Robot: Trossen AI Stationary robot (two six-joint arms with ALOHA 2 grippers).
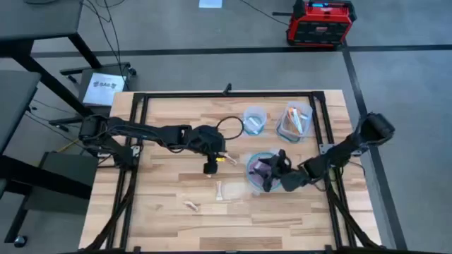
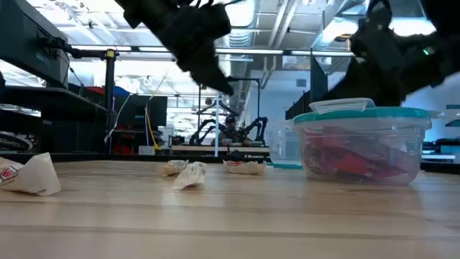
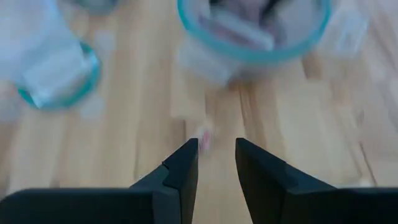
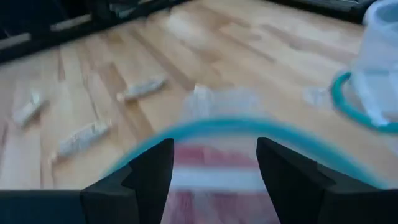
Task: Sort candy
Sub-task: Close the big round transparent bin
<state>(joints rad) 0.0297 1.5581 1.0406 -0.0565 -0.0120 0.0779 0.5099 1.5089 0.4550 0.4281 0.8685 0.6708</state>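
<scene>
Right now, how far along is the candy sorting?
Mostly done: red and purple candy fills the near tub, orange-white bars sit in the far right tub. In hand: the right gripper hovers open over the near tub; the left gripper is open, empty. Left: pale candies loose on the table.

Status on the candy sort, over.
Left gripper open, mid-table. Right gripper open over tub of red candy. Pale candies loose on table. Nothing blocking.

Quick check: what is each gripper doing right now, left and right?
Left gripper: fingers narrowly parted, nothing clearly held, hovering mid-table.
Right gripper: open, empty, over the teal-rimmed container of red candy.
</scene>
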